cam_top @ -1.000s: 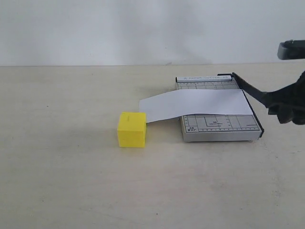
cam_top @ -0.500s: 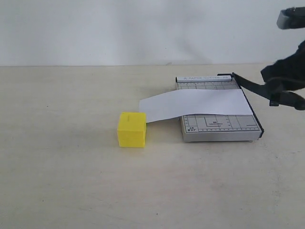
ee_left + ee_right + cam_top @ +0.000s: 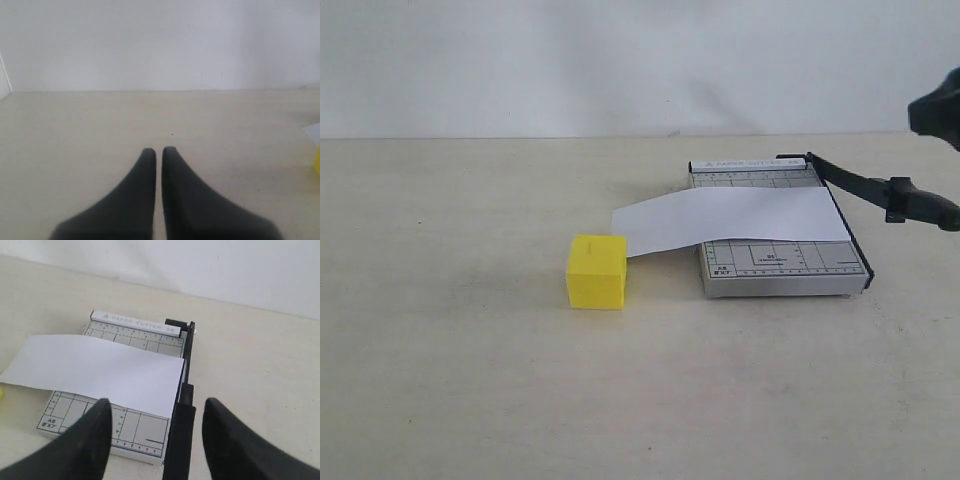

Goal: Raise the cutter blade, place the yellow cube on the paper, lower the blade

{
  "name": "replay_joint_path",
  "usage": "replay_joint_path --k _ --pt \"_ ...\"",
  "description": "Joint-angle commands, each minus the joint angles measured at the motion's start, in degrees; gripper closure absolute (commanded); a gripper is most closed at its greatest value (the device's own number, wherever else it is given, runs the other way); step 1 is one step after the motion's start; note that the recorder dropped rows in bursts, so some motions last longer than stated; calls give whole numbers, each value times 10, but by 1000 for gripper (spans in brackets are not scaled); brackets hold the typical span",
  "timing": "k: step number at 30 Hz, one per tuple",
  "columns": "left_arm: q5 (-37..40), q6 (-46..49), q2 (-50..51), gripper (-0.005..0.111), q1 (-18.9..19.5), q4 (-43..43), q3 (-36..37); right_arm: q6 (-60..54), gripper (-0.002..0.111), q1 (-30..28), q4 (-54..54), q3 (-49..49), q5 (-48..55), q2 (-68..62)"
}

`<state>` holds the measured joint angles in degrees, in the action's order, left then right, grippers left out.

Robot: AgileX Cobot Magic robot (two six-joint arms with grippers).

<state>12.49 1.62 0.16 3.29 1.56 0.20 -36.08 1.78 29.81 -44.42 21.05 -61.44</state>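
Note:
The cutter blade (image 3: 875,190) stands partly raised, its thick handle (image 3: 923,207) sticking out past the right side of the grey gridded trimmer (image 3: 785,268). The white paper (image 3: 730,222) lies across the trimmer and overhangs it on the left. On the table beside that overhang, apart from it, sits the yellow cube (image 3: 596,271). My right gripper (image 3: 158,401) is open, its fingers well above the blade handle (image 3: 179,440) without touching it. My left gripper (image 3: 158,150) is shut on nothing, low over bare table; the cube's edge (image 3: 317,160) shows at the frame's side.
A white wall closes off the far side of the beige table (image 3: 470,380). Part of my right arm (image 3: 938,108) shows as a dark shape at the right edge of the exterior view, above the blade handle.
My right gripper lifted the blade handle, then let go and drew away up and to the right. The blade stays raised. Cube and paper have not moved.

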Motion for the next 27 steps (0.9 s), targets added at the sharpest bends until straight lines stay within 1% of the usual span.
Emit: replay_joint_path --k 1,4,6,8,11,14,18,21,24,27 --pt "-7 -5 -2 102 1 6 -2 -21 61 1 50 131 -41 168" --pt "-7 -5 -2 102 1 6 -2 -18 63 1 64 210 -12 299" --pt "-7 -5 -2 102 1 6 -2 1 68 1 73 251 16 394" --pt "-7 -5 -2 102 1 6 -2 21 81 1 73 263 1 478" --pt "-7 -5 -2 102 1 6 -2 78 109 -1 72 268 -42 557" --pt "-7 -5 -2 102 1 6 -2 90 108 -1 71 268 -39 588" --pt "-7 -5 -2 102 1 6 -2 90 108 -1 71 268 -1 587" --pt "-7 -5 -2 102 1 6 -2 106 108 -1 71 272 7 587" --pt "-6 -5 -2 102 1 6 -2 119 108 -1 69 295 15 587" --pt "-6 -5 -2 102 1 6 -2 157 108 -1 69 328 6 587"
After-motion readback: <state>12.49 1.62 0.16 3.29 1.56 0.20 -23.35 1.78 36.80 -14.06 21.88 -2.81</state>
